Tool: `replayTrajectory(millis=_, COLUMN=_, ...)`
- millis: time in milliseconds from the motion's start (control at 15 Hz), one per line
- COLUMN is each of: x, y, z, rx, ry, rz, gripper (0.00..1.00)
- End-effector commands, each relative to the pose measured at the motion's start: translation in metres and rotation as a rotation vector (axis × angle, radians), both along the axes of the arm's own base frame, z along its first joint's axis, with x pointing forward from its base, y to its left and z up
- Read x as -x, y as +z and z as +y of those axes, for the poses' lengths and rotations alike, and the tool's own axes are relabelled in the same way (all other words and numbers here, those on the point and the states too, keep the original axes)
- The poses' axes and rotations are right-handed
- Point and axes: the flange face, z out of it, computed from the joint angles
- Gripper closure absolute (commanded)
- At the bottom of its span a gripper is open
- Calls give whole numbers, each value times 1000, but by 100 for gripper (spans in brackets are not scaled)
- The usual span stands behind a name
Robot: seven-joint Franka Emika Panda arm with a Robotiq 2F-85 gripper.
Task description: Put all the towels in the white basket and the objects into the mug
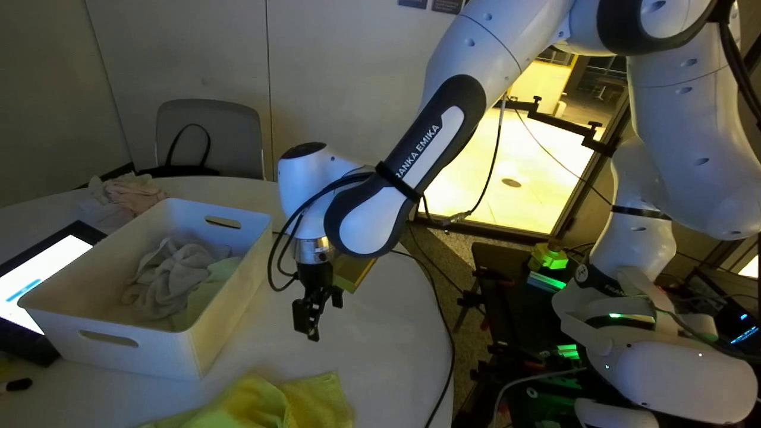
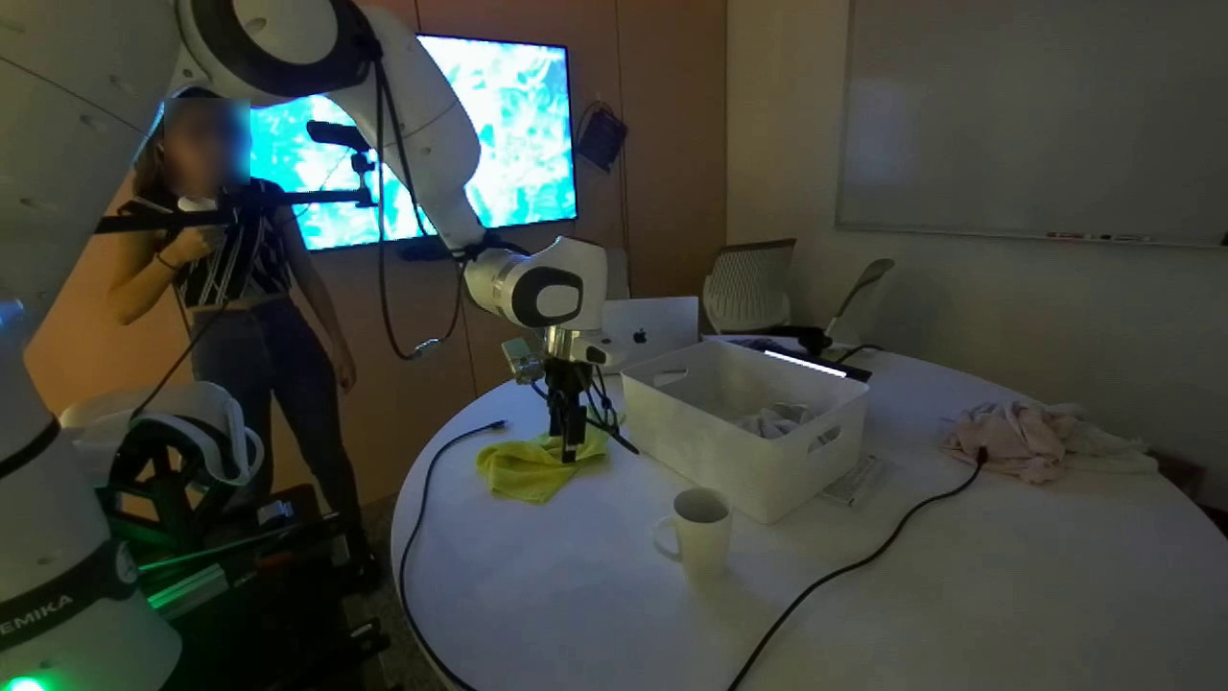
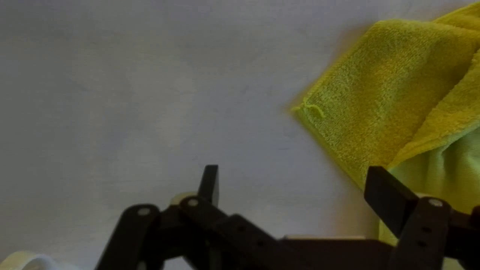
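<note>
A crumpled yellow towel (image 1: 267,404) lies on the table outside the white basket (image 1: 137,362); the wrist view shows a corner of this yellow towel (image 3: 375,97) at right. Inside the basket rest an off-white towel (image 1: 172,279) and a pale green towel (image 1: 223,270). The white mug (image 2: 705,552) stands upright beside the basket, and part of a white rim, seemingly the mug (image 3: 30,260), enters the wrist view at lower left. My gripper (image 3: 293,176) points down above the table, open and holding nothing, its right finger overlapping the towel's edge in view. Which objects the task means is unclear.
Pink and white cloths (image 2: 1017,441) lie in a heap past the basket. A lit tablet (image 1: 41,279) and a laptop (image 2: 652,326) stand near it. A black cable (image 2: 863,561) crosses the table. A person (image 2: 249,259) stands behind the arm.
</note>
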Motion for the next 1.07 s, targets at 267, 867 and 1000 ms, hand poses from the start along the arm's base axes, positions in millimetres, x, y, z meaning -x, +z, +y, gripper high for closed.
replayTrajectory(millis=267, x=6, y=-40, z=39, rx=-138, ry=73, rz=-12, gripper=0)
replayTrajectory(millis=867, x=5, y=-71, z=71, rx=-139, ry=25, rz=-66, gripper=0)
replayTrajectory(millis=1000, x=6, y=-74, z=77, rx=-144, ry=22, rz=-67, gripper=0)
